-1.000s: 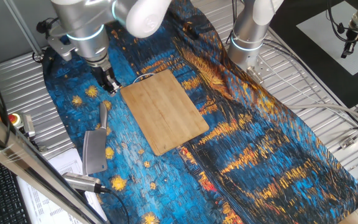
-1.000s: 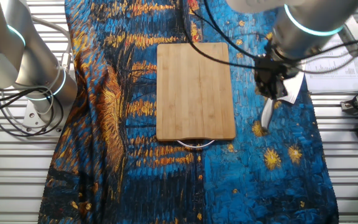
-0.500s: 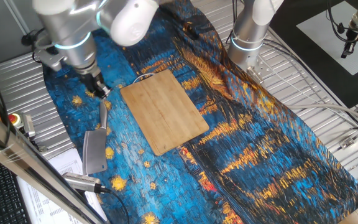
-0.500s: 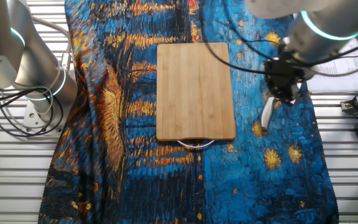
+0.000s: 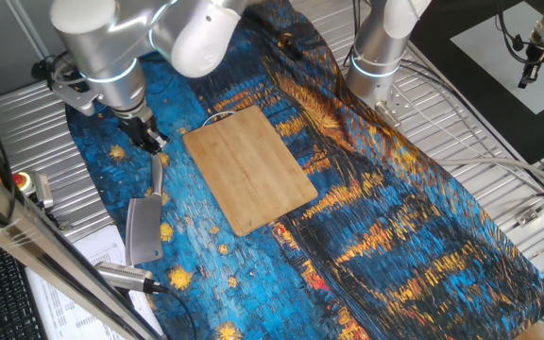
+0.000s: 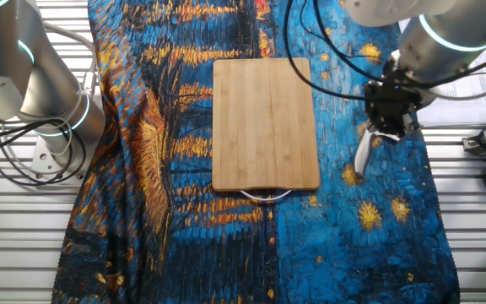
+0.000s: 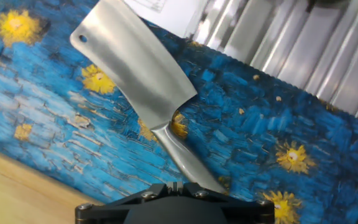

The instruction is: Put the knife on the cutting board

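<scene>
The knife, a grey metal cleaver (image 5: 143,229), lies flat on the blue patterned cloth left of the cutting board (image 5: 248,168), its handle (image 5: 157,178) pointing toward the gripper. My gripper (image 5: 149,140) hovers just beyond the handle's end, its fingers together and holding nothing. In the other fixed view the board (image 6: 266,122) lies at centre, the gripper (image 6: 386,127) is to its right, and only the handle (image 6: 363,154) shows under the arm. In the hand view the blade (image 7: 132,68) and handle (image 7: 188,163) run up from the shut gripper (image 7: 175,186).
A silver-and-black cylindrical tool (image 5: 126,276) and papers (image 5: 97,250) lie near the blade at the cloth's edge. A red button (image 5: 19,179) sits at the left. A second arm's base (image 5: 376,66) stands behind the board. Metal slats surround the cloth.
My gripper has moved a little and is just beyond the end of the knife handle. The knife and board have not moved.
</scene>
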Tool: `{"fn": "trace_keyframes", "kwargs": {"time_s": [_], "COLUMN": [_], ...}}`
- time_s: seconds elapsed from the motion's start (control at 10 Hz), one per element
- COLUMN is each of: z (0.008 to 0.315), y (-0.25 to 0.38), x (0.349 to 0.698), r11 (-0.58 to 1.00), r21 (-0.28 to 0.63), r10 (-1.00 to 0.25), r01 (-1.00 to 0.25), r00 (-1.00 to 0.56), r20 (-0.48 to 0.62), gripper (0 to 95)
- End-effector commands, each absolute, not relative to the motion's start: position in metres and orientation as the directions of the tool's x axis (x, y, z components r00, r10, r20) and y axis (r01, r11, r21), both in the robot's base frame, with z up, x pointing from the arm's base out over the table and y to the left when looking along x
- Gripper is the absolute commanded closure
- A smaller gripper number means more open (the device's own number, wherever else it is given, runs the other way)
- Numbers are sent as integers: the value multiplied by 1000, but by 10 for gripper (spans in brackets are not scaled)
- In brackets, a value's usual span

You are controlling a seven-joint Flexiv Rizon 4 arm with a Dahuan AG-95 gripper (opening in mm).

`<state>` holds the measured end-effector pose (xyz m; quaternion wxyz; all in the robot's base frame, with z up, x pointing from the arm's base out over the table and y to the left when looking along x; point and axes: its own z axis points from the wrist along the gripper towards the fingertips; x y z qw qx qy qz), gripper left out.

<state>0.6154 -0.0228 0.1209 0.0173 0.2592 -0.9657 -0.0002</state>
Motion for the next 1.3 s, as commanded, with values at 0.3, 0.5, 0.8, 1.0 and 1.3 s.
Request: {"fn": "trace_keyframes", "kwargs": {"time_s": [0.3, 0.5, 0.8, 1.0, 1.3], "z": [120, 114, 97, 85, 72], "y": [-23, -24, -27, -25, -24], "x": [617, 615, 622, 628, 630], "r11": [717, 620, 540, 472, 438], "r21": [1, -18, -11, -12, -5], "r10": [-697, -783, -841, -881, -898], "r01": [-697, -784, -841, -881, -899], "r00": [-716, -620, -541, -472, -438], "r20": [43, 52, 32, 39, 28], "gripper": [950, 950, 950, 950, 760]}}
